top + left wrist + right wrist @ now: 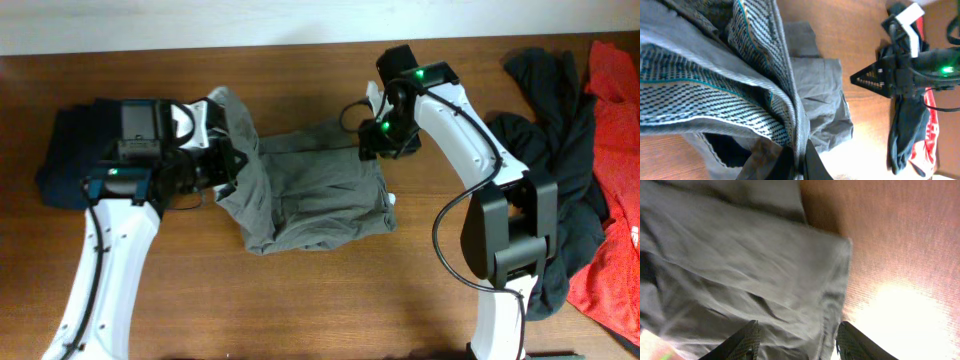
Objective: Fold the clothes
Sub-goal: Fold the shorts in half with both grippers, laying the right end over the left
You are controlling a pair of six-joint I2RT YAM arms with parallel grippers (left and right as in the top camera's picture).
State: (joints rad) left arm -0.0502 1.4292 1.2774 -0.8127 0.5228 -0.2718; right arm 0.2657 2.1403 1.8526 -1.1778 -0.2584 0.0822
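The grey-khaki trousers [310, 195] lie partly folded in the middle of the table. My left gripper [222, 165] is shut on their waistband edge [799, 131], lifting it; the patterned inner lining [715, 95] fills the left wrist view. My right gripper [383, 143] is open just above the trousers' upper right corner, its fingers [797, 340] spread over the grey cloth [740, 265] without pinching it. A dark navy piece [70, 150] lies at the far left under my left arm. Black clothes [545, 110] and a red piece [612, 190] lie at the right.
The brown wooden table [330, 300] runs to a pale wall edge at the back [250, 25]. My right arm's base [530, 356] stands at the front right, beside the black clothes. Bare wood shows in front of the trousers.
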